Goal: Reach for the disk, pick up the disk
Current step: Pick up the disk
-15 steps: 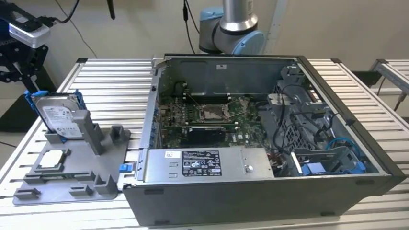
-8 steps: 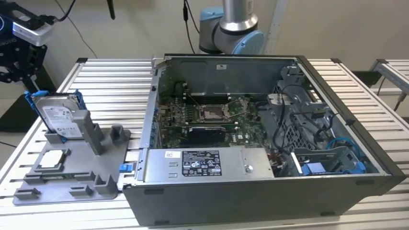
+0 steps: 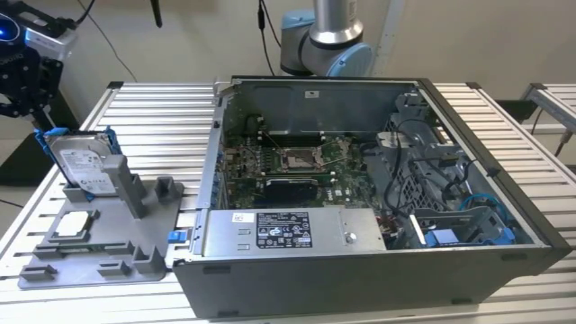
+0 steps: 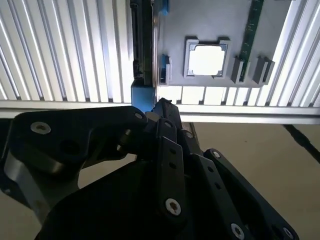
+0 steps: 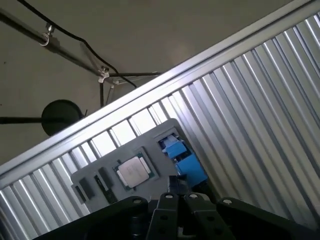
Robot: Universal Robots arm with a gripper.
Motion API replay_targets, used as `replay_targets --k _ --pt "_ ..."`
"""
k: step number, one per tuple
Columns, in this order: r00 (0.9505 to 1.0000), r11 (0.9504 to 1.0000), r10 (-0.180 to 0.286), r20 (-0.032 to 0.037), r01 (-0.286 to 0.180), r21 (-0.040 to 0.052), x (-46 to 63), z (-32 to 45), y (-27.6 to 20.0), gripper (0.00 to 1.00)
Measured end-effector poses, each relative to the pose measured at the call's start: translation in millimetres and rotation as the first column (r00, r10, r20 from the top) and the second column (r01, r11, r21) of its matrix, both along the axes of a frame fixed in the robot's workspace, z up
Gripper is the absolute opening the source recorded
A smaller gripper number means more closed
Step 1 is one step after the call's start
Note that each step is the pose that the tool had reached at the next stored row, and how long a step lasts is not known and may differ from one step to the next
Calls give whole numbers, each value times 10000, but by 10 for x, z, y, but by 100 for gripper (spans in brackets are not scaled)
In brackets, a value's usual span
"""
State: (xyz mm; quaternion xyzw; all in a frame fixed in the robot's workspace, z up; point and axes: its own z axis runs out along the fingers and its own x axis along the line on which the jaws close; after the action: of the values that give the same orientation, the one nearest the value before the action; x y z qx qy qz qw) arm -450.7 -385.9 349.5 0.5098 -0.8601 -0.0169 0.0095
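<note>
Presently the disk [image 3: 79, 162], a flat rectangular silver-metal hard drive with a white label, framed by a bright blue plastic carrier, stands upright on its edge in a slot of the grey moulded plastic fixture [image 3: 90, 260]. That fixture lies on the slatted aluminium table [image 3: 153, 115], to the exterior view's left of the open dark-grey metal computer case [image 3: 360, 283]. A small square silver chip [image 3: 74, 225] sits flat in a recess of the same fixture, apart from the disk.

The black metal gripper [image 3: 34, 101] hangs above the disk's upper corner, slightly to the exterior view's left of it. In the second wrist view the gripper [image 4: 162, 107] is just beside the blue end of the disk [image 4: 144, 95], which is seen edge-on, with the chip [image 4: 207, 60] beyond. In the first wrist view the gripper [image 5: 175, 184] is likewise just beside the disk [image 5: 182, 160], and the chip [image 5: 132, 171] lies near.

Contact between gripper and disk cannot be confirmed. The gripper stands closed. The disk is seated in its slot, not lifted. The silver and light-blue arm [image 3: 328, 40] rises behind the computer case.
</note>
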Motion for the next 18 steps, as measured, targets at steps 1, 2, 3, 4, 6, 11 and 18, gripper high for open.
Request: replay_targets --k 1,2,3,4,6,11,18 --pt "9999 9999 162 1 -162 0 0 0 0 0" --pt "9995 9995 302 1 -302 0 0 0 0 0" --pt "9991 9991 420 1 -420 0 0 0 0 0" --pt "9989 9989 473 1 -473 0 0 0 0 0" --pt "9989 9989 476 0 -476 0 0 0 0 0" --pt "9988 9988 485 0 -485 0 0 0 0 0" --pt "9965 9965 831 37 -831 -3 0 -3 2 0"
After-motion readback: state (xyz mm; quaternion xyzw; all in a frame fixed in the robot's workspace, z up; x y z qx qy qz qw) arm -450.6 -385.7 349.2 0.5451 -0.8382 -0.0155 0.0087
